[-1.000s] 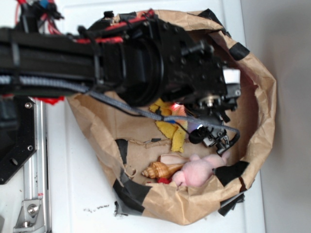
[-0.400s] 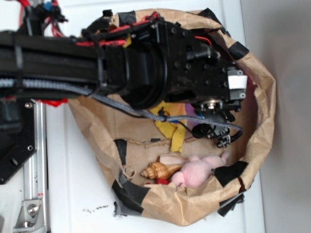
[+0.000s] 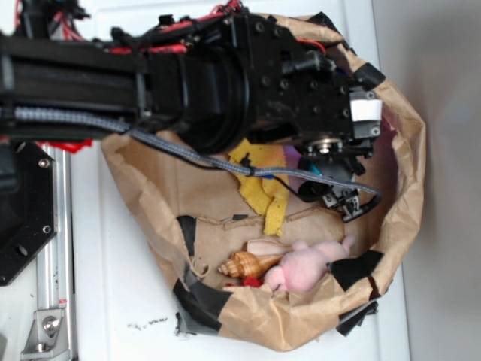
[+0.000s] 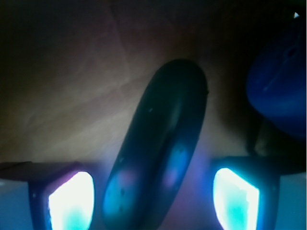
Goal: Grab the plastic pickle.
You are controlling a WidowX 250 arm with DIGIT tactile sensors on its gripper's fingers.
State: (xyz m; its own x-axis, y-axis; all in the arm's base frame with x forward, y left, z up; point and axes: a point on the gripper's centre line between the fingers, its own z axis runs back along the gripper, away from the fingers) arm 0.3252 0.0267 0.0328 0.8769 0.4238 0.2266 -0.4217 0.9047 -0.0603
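Reaching down into the brown paper bag (image 3: 188, 195) on the white counter (image 3: 120, 301), the black arm (image 3: 188, 83) covers most of the bag's upper half in the exterior view. The gripper (image 4: 153, 196) is low inside, near the right wall of the bag, w/ its jaws apart: in the wrist view the two fingertips (image 4: 72, 201) glow bright cyan at the bottom left and bottom right, and a wide gap is between them.

The plastic pickle (image 4: 160, 148) lies in that gap, on the paper floor of the bag. It is dark, glossy, oblong, and tilted: its upper end leans to the right, its lower end goes toward the left fingertip. Whether a fingertip touches it I cannot tell, but both sides show a bit of paper next to the pickle higher up. In the exterior view the pickle is hidden under the arm.

A blue bottle (image 4: 280, 81) is at the upper right of the wrist view, beside the pickle but apart from it.

Other things in the bag, exterior view: a yellow cloth (image 3: 267, 192) approx. in the middle, partly under the arm; a pink plush toy (image 3: 304, 267) near the lower wall; a tan seashell (image 3: 248, 265) just left of the plush, touching it. Black tape patches (image 3: 199, 297) are on the bag's rim.
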